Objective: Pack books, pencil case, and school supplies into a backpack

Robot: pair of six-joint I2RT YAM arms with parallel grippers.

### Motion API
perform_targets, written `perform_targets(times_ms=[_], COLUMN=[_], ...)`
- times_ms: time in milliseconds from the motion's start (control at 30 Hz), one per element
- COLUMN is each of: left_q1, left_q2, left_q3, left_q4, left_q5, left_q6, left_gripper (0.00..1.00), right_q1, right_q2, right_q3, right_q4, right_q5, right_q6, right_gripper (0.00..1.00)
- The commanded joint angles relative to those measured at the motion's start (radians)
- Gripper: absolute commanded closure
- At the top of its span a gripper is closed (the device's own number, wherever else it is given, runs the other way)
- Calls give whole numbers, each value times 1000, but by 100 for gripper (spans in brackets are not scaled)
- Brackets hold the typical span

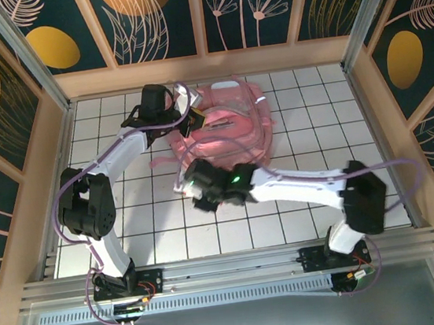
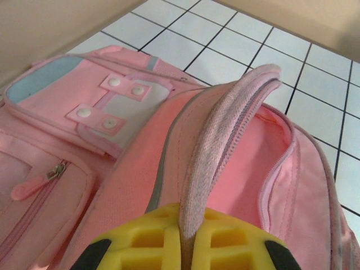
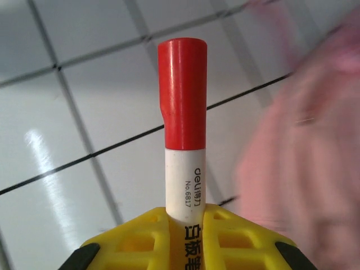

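The pink backpack [image 1: 233, 129] lies at the back middle of the table with its main compartment unzipped. My left gripper [image 1: 193, 118] is at its left side. In the left wrist view that gripper [image 2: 191, 228] is shut on the zipper-edged flap [image 2: 225, 124] of the backpack [image 2: 101, 169] and holds the mouth open, so the pink lining shows. My right gripper [image 1: 189, 186] hovers in front of the backpack to the left. It is shut on the red-and-white marker pen [image 3: 183, 140], whose red cap points away from the fingers [image 3: 140, 236]. The book, pencil case, packet and tube are out of view.
The white tiled tabletop [image 1: 301, 200] is ringed by wooden walls [image 1: 205, 67]. A blurred edge of the backpack [image 3: 306, 169] fills the right of the right wrist view, close to the pen. The front pockets and snap tabs [image 2: 107, 101] face the left wrist camera.
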Motion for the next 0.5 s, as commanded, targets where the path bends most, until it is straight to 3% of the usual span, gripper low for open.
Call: perform_targets(times_ms=[0, 100, 267, 467], left_q1=[14, 15, 15, 15], left_q2=[-70, -78, -89, -92], left_q3=[59, 67, 64, 53], left_q4=[-12, -16, -21, -24], left_q5=[98, 129, 150, 161], left_q6=[24, 19, 16, 6], left_gripper=[100, 100, 100, 100], right_q1=[-119, -216, -360, -444], right_q2=[-140, -176, -83, 11], right_q3=[-40, -56, -14, -9], right_q4=[142, 254, 286, 290], right_q5=[-32, -75, -173, -200], right_q6=[-348, -540, -771, -918], right_gripper=[86, 85, 83, 82])
